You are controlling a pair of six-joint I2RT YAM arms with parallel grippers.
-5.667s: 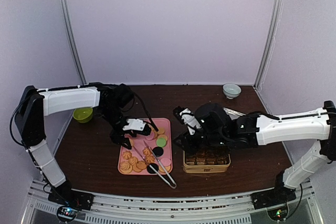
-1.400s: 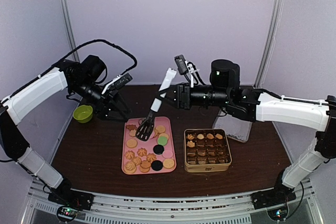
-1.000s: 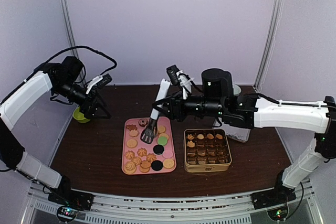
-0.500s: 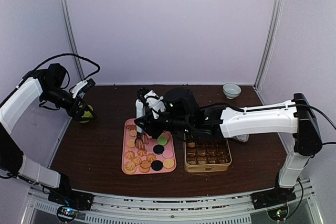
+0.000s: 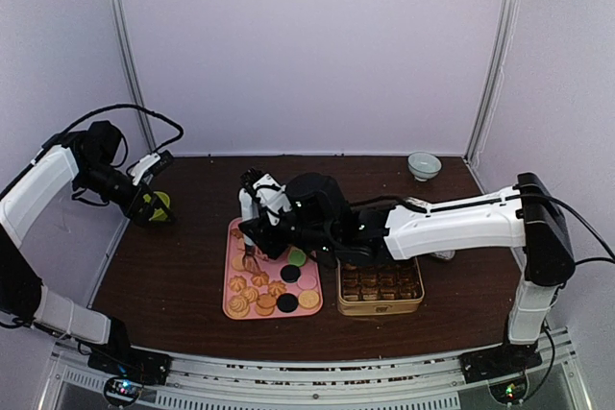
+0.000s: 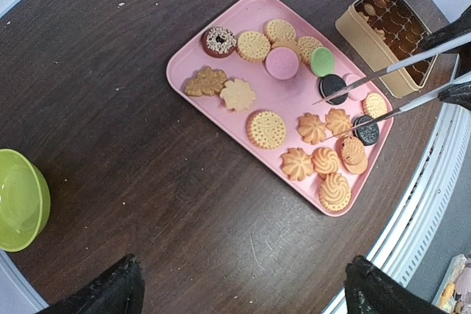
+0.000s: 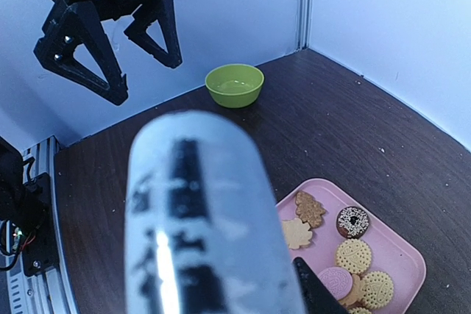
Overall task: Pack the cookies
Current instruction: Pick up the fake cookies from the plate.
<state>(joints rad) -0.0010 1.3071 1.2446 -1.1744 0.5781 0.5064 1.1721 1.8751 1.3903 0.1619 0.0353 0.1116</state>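
Right end effector (image 5: pixel 261 210) grips the metal tongs (image 7: pixel 199 204), tips apart above the pink tray (image 6: pixel 184 71); cookies (image 6: pixel 265 129) lie on that tray, more in the tin (image 6: pixel 368 53) beside it; left end effector (image 5: pixel 150 203) gapes empty, well left of the tray.

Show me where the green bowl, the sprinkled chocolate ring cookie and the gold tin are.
green bowl (image 6: pixel 20 200), left wrist view, bare inside.
sprinkled chocolate ring cookie (image 6: pixel 210 40), left wrist view, left of its ring.
gold tin (image 6: pixel 366 43), left wrist view, outer side wall.
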